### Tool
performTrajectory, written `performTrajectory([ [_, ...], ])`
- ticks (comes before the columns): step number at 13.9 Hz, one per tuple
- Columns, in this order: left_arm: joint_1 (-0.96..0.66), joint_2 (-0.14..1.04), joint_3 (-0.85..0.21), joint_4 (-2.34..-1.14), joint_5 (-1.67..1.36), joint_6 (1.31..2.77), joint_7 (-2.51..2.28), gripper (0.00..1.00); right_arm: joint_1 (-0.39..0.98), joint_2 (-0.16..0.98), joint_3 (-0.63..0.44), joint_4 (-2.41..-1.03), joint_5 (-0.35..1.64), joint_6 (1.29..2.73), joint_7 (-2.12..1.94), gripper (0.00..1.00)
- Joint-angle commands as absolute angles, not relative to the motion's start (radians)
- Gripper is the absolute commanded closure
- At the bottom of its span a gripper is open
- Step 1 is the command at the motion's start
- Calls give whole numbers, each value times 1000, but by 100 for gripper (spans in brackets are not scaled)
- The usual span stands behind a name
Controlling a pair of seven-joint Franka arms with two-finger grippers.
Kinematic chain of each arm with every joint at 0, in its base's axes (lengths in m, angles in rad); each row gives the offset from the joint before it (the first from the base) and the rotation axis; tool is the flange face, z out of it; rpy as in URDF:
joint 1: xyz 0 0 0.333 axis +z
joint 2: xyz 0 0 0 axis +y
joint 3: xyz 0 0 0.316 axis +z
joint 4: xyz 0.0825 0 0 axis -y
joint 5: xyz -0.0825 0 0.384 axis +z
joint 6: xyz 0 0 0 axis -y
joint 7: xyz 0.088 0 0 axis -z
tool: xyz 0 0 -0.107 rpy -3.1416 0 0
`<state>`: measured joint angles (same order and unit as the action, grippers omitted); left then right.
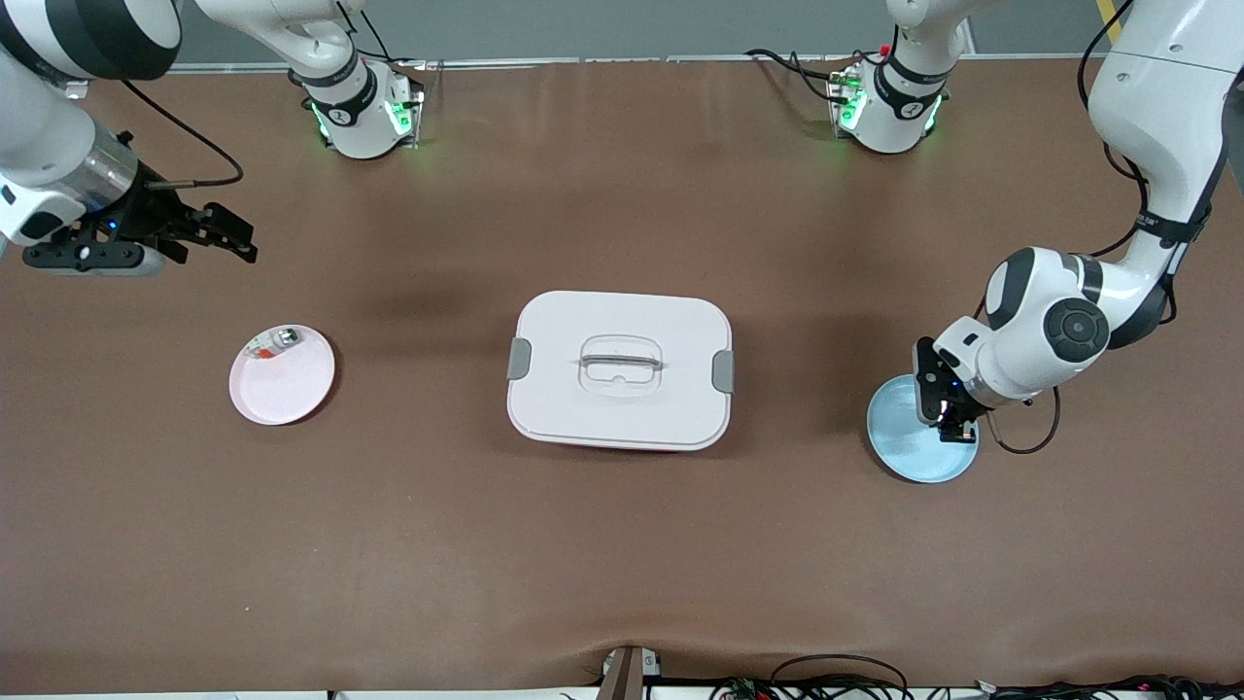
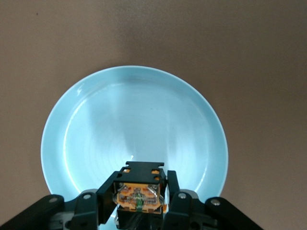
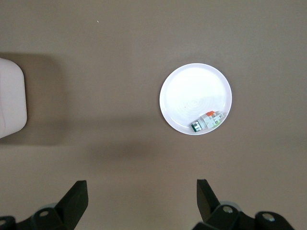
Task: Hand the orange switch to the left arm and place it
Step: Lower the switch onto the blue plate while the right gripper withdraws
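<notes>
Two plates lay on the brown surface (image 1: 622, 544) with one white box (image 1: 620, 369) between them. The left pincer (image 2: 139, 201) hung low over the blue plate (image 1: 904, 452), clamped on the single orange switch (image 2: 139, 194). The right pincer (image 1: 209, 233) waited spread wide, holding nothing, above the surface near the pink plate (image 1: 287, 389), which held one small silver-and-red item (image 1: 275, 342).

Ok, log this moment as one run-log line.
left gripper: shut on small black-and-orange switch, over round blue plate | right gripper: open, waiting above table | white latched box: mid-table, untouched
</notes>
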<state>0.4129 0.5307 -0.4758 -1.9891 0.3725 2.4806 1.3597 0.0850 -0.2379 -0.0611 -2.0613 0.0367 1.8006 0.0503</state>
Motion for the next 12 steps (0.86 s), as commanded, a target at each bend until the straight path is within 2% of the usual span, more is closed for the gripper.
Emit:
performTrajectory([
  [1, 423, 552, -483, -1996, 403, 2532, 1359, 100, 60, -247, -49, -2013, 20, 1749, 40, 0],
  [7, 422, 584, -483, -1991, 448, 2563, 1356, 100, 34, -190, -48, -1818, 18, 1631, 48, 0],
  [9, 422, 594, -482, -1991, 448, 2576, 1356, 99, 29, -129, -48, -1709, 15, 1547, 46, 0],
  [12, 420, 600, -482, -1988, 463, 2580, 1351, 93, 21, 12, -48, -1528, 17, 1421, 51, 0],
])
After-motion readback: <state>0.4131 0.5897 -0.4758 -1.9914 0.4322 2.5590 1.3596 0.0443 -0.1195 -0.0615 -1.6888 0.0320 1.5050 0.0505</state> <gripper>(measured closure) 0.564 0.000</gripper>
